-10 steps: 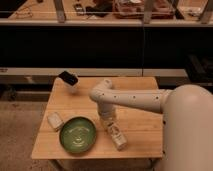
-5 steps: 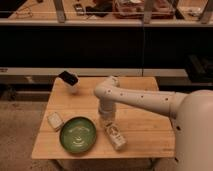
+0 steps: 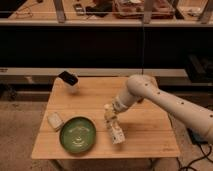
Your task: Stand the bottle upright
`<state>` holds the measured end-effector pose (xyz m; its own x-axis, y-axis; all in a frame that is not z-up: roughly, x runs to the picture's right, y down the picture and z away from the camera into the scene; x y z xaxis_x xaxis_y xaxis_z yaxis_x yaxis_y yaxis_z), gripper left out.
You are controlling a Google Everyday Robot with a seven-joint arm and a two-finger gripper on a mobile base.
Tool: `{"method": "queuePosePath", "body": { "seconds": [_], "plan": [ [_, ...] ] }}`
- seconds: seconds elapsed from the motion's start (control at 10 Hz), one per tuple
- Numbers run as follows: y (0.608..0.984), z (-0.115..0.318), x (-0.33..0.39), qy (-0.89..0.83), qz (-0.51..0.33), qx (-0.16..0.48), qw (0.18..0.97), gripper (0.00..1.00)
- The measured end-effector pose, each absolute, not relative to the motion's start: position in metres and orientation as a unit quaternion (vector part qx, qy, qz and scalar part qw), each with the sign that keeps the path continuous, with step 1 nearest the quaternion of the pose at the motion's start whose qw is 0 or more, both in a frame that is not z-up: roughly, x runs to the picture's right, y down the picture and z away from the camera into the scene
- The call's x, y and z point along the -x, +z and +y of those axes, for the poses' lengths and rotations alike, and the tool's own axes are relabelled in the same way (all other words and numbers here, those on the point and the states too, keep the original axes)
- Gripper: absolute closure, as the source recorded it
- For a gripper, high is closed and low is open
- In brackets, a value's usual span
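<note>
Bottle, small cream-white plastic one (image 3: pixel 116 133), lies tilted on wooden bench (image 3: pixel 150 131), just right of round green plate (image 3: pixel 78 134), base toward bench's front edge. Your gripper (image 3: pixel 110 116) sits at bottle's upper end, jaws clenched on it. Since a second ago arm has swung its elbow rightward, away from plate; bottle has been raised and turned. Judgement: grasp secured, tipping upright under way.

Readable text: none anywhere in the frame.
Small cream-white plastic bottle (image 3: pixel 116 133), lower centre: faint label marks, not legible.
Gripper (image 3: pixel 109 119), centre of frame, closed on the bottle's top end: no markings legible.
</note>
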<state>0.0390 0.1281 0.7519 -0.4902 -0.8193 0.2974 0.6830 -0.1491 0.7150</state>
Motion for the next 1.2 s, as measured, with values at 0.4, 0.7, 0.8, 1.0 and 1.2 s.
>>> {"method": "queuePosePath", "body": {
  "seconds": [0.4, 0.7, 0.8, 1.0, 1.2],
  "plan": [
    [0.732, 0.107, -0.096, -0.777, -0.249, -0.194, 0.545, 0.82],
    [0.704, 0.108, -0.098, -0.793, -0.167, -0.248, 0.531, 0.82],
    [0.700, 0.108, -0.098, -0.794, -0.158, -0.254, 0.529, 0.82],
    [0.698, 0.108, -0.098, -0.795, -0.154, -0.257, 0.527, 0.82],
    [0.701, 0.105, -0.095, -0.799, -0.145, -0.265, 0.520, 0.82]
  ]
}}
